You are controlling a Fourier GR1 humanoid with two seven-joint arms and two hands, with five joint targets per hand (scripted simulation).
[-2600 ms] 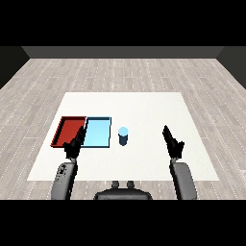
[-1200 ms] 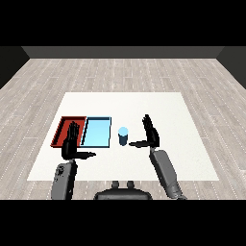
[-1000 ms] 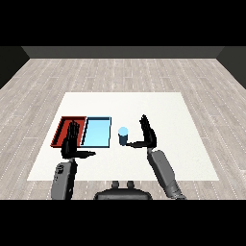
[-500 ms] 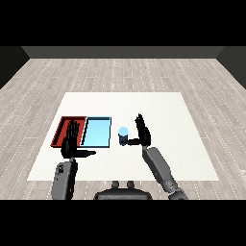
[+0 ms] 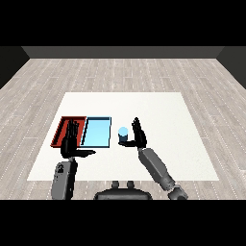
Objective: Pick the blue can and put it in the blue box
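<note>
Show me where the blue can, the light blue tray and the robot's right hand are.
blue can point(image 5: 123, 135): head view, on its upright side.
light blue tray point(image 5: 96, 132): head view, on its bare floor.
right hand point(image 5: 139, 135): head view, on the palm, just right of the can.

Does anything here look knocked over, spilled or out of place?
Nothing stands out. The blue can stands upright on the table beside the blue tray, with the open right hand next to it.
</note>
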